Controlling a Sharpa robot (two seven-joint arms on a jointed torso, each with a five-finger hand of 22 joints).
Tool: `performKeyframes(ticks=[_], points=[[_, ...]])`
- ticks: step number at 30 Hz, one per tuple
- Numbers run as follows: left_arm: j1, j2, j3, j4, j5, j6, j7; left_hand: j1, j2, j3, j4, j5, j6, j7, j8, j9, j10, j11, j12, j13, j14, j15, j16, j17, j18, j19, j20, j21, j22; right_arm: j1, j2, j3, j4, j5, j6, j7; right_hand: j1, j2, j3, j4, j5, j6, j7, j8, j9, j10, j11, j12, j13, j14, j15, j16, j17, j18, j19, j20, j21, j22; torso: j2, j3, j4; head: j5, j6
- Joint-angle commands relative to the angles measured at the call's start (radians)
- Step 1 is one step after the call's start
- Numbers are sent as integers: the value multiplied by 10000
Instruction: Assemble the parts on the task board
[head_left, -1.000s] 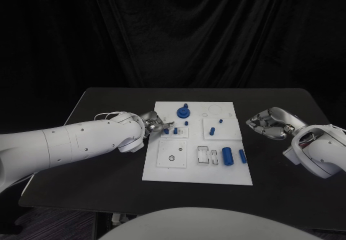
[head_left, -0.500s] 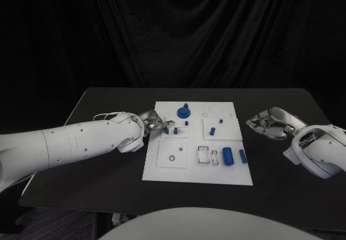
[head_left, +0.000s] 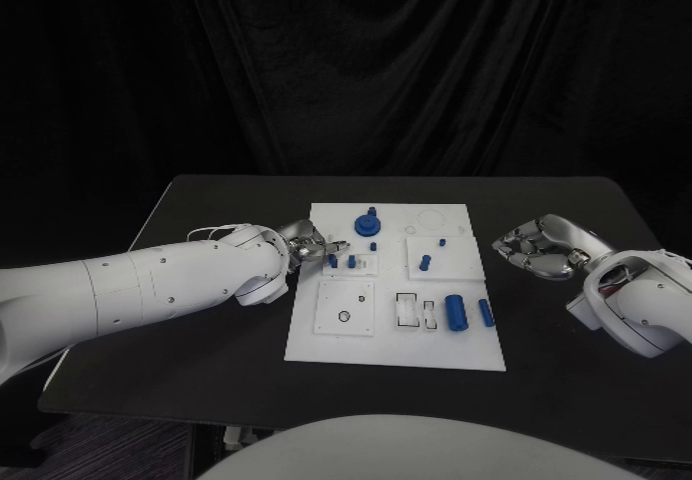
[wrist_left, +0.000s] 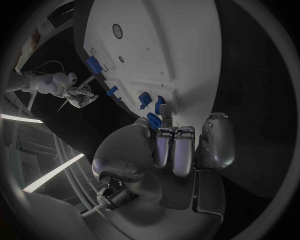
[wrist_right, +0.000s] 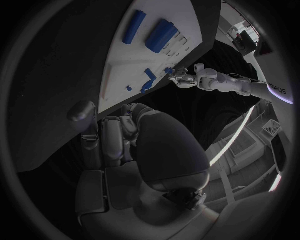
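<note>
The white task board (head_left: 329, 340) lies mid-table. On it are a blue round part (head_left: 366, 224), two short blue pegs (head_left: 332, 262) standing side by side, another peg (head_left: 424, 263), a thick blue cylinder (head_left: 454, 311) and a slim one (head_left: 486, 312). My left hand (head_left: 310, 247) is at the board's left edge, its fingers curled with the tips right by the two pegs. In the left wrist view blue pegs (wrist_left: 161, 107) sit just beyond the fingertips (wrist_left: 173, 145); whether one is pinched is unclear. My right hand (head_left: 537, 248) hovers off the board's right edge, fingers curled in on nothing.
The board's near-left square plate has a round hole (head_left: 343, 317), and beside it are narrow rectangular slots (head_left: 407, 309). Black table (head_left: 188, 360) surrounds the board, with bare room in front and on both sides.
My left hand has edged very slightly toward the far side of the board. The right hand and the parts stay where they were.
</note>
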Motion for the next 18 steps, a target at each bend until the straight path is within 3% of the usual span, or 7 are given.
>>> performKeyframes(ticks=[1, 11, 18], points=[[-14, 11, 7, 36, 49, 79, 160, 84, 14, -57, 9, 20, 57, -25, 87, 300, 1073, -82, 27, 2632, 1039, -98, 27, 2635, -7, 91, -17, 55, 1843, -34, -1, 7, 13, -20, 16, -121, -5, -80, 54, -13, 58, 39, 34, -39, -17, 16, 12, -6, 2, -18, 17, -22, 260, 146, -52, 30, -57, 1081, 0, 0, -2, 7, -2], [-14, 21, 7, 44, 49, 181, 338, 163, 58, -77, 1, 86, 101, -59, 251, 303, 1073, -112, 27, 2632, 1039, -119, 27, 2635, -22, 124, -37, 124, 1864, -51, 9, 7, 8, -20, 18, -117, -5, -80, 54, -13, 58, 39, 34, -39, -17, 16, 12, -6, 2, -18, 17, -22, 260, 146, -52, 30, -57, 1081, 0, -1, -2, 18, -2], [-14, 35, 7, 19, 49, 247, 303, 311, 129, -90, 5, 319, 227, -103, 729, 357, 1073, -152, 27, 2632, 1039, -157, 27, 2635, -34, 150, -73, 182, 1879, -56, 8, 7, 6, -20, 25, -121, -5, -80, 54, -13, 58, 39, 34, -39, -17, 16, 12, -6, 2, -18, 17, -22, 260, 146, -52, 30, -57, 1081, 0, 0, -2, 15, -2]])
